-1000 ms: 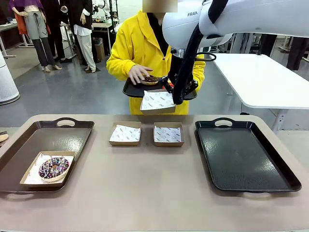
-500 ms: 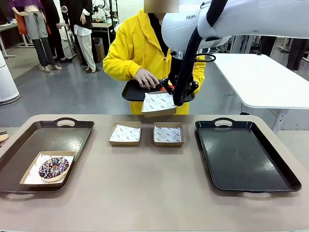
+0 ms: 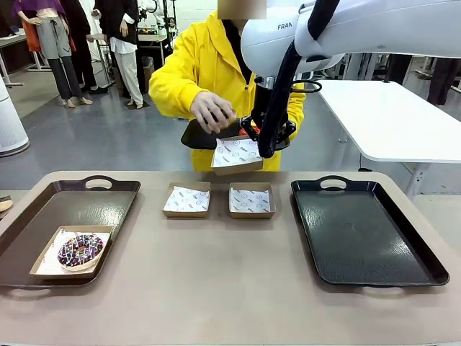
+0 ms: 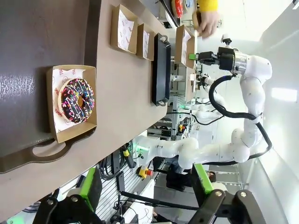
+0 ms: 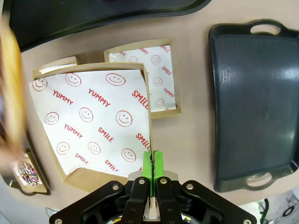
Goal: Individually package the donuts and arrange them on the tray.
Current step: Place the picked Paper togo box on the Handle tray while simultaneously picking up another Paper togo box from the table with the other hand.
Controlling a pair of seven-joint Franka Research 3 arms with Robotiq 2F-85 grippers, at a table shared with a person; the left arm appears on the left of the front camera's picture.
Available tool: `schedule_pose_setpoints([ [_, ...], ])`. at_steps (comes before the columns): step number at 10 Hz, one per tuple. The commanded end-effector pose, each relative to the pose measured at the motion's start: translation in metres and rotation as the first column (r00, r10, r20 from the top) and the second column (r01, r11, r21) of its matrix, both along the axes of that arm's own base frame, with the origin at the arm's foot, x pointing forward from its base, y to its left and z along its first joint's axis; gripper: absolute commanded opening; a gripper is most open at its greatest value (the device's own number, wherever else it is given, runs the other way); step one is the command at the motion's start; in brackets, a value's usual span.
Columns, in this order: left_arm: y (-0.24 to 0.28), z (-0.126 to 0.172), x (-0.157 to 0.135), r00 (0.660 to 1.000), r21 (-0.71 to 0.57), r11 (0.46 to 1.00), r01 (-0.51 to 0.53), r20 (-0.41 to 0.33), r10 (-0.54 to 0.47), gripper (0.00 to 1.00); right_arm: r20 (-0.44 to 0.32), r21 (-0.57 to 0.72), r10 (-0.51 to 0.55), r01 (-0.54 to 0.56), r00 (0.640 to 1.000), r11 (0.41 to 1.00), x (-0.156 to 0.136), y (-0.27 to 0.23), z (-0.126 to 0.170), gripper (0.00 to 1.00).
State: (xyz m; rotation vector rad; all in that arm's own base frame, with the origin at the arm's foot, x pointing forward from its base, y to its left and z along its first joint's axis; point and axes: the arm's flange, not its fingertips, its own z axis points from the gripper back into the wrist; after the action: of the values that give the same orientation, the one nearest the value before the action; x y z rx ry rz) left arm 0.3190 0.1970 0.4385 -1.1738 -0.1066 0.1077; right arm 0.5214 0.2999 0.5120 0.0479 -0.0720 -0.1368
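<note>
the right end effector (image 5: 150, 163), clamped on the rim of a paper-lined box (image 5: 93, 121) above the table's far edge, would best hold it level for the person's hand (image 3: 212, 112), while the sprinkled donut (image 3: 79, 249) sits boxed on the tray (image 3: 72, 202) at the table's left side.

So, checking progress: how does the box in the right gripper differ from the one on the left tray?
The held box is up in the air and empty; the tray box lies flat holding the sprinkled donut. Both are brown card lined with printed paper.
</note>
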Motion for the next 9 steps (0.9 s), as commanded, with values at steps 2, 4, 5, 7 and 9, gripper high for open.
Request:
schedule_pose_setpoints([
  [2, 0.0013, 0.0010, -0.0009, 1.000, -0.011, 1.000, -0.003, 0.006, 0.003, 1.00, 0.000, 0.017, -0.006, 0.006, 1.000, 1.000, -0.0004, -0.0001, 0.0024, 0.00],
  [4, 0.0013, 0.0010, -0.0009, 1.000, -0.011, 1.000, -0.003, 0.006, 0.003, 1.00, 0.000, 0.017, -0.006, 0.006, 1.000, 1.000, -0.0004, -0.0001, 0.0024, 0.00],
  [5, 0.0013, 0.0010, -0.0009, 1.000, -0.011, 1.000, -0.003, 0.006, 0.003, 1.00, 0.000, 0.017, -0.006, 0.006, 1.000, 1.000, -0.0004, -0.0001, 0.0024, 0.00],
  [7, 0.0013, 0.0010, -0.0009, 1.000, -0.011, 1.000, -0.003, 0.006, 0.003, 1.00, 0.000, 0.017, -0.006, 0.006, 1.000, 1.000, -0.0004, -0.0001, 0.0024, 0.00],
  [9, 0.0013, 0.0010, -0.0009, 1.000, -0.011, 1.000, -0.003, 0.006, 0.003, 1.00, 0.000, 0.017, -0.006, 0.006, 1.000, 1.000, -0.0004, -0.0001, 0.0024, 0.00],
])
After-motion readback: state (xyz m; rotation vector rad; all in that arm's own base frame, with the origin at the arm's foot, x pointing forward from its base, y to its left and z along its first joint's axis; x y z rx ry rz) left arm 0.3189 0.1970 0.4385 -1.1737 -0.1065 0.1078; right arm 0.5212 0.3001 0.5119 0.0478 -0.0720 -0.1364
